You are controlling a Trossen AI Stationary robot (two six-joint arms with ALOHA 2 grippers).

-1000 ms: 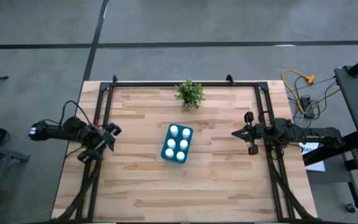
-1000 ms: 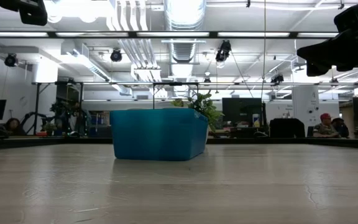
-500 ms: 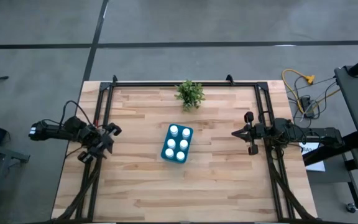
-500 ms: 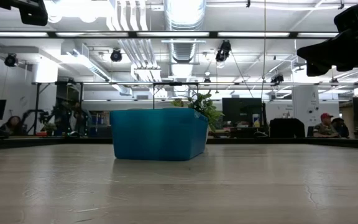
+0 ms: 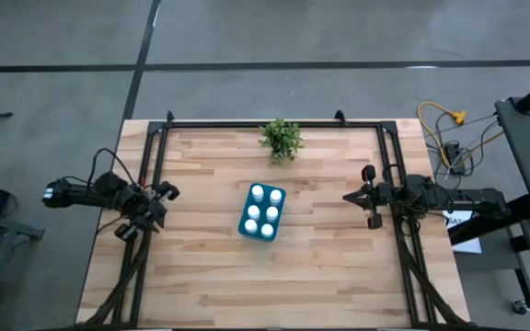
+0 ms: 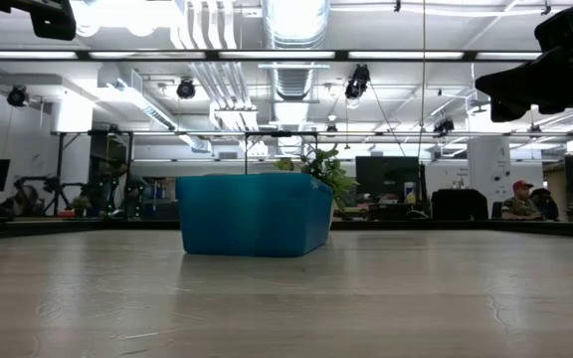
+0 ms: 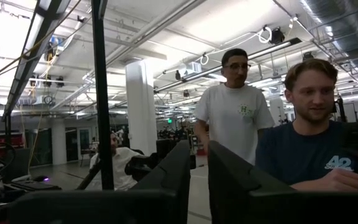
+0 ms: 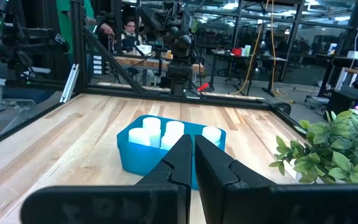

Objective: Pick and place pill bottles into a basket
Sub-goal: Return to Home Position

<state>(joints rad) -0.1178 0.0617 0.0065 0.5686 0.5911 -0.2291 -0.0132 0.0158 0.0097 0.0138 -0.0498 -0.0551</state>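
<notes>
All six pill bottles (image 5: 270,214) stood upright in two rows inside the blue basket (image 6: 252,214) at the middle of the worktop (image 5: 210,276), caps showing white above its rim. None lay loose on the boards, so I judged the sorting finished. My left tool (image 5: 159,199) hung at the left edge of the worktop, well apart from the basket. Its fingers were drawn almost together with only a sliver of gap between them, and they gripped nothing. My right tool (image 5: 350,196) sat at the right edge, pointed at the basket, its fingers closed on each other and likewise empty. Both arms were parked out by the frame rails, seemingly to leave the centre free now that nothing remained to carry. A small green plant (image 5: 282,138) stood near the far rail, just beyond the basket, clear of both arms.
</notes>
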